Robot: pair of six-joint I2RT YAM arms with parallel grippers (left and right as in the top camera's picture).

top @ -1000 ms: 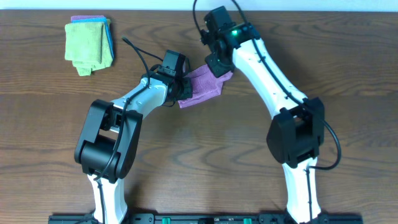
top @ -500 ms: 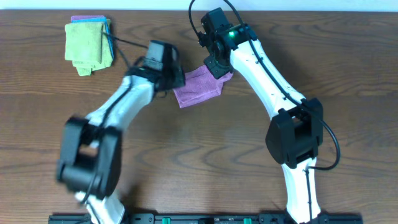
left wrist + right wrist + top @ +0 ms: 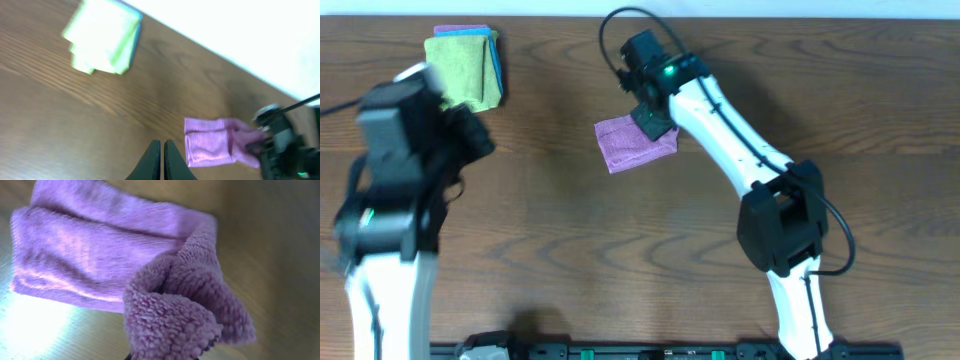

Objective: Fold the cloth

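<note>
On the wooden table (image 3: pixel 620 250), the cloth (image 3: pixel 625 150) lies folded near the middle. My right claw (image 3: pixel 655 124) is clenched on its bunched right edge. My left claw (image 3: pixel 162 159), well apart at the left, is pinched shut and empty.

My cloth (image 3: pixel 632 147) is plain lilac-purple, no pattern. The green cloth (image 3: pixel 460 72) is lime, the blue cloth (image 3: pixel 498 60) under it light blue. The table (image 3: pixel 620 250) is dark brown wood grain. My right arm (image 3: pixel 725 120) is white and black.

The fluffy lilac cloth (image 3: pixel 625 147) lies folded flat, one corner bunched and lifted.
</note>
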